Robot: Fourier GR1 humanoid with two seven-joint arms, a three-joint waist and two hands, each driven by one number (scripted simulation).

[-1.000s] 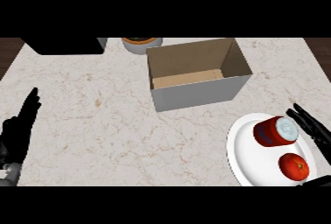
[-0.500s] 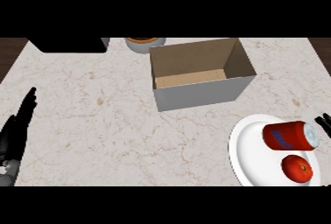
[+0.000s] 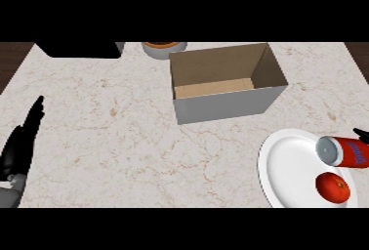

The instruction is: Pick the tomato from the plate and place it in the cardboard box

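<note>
Compared with a second ago, the right hand (image 3: 359,132) is withdrawn to the plate's (image 3: 288,166) far right edge; only a fingertip shows, so its state cannot be told. On the plate, the tomato (image 3: 334,186) lies near the can (image 3: 344,151), which should be avoided when grasping. The left hand (image 3: 20,146) rests open, well left of the plate.

Veined marble counter (image 3: 108,146), matt cardboard box (image 3: 223,105), glossy white plate (image 3: 288,171), smooth tomato (image 3: 334,186).

Bright, even light; faint shadows
</note>
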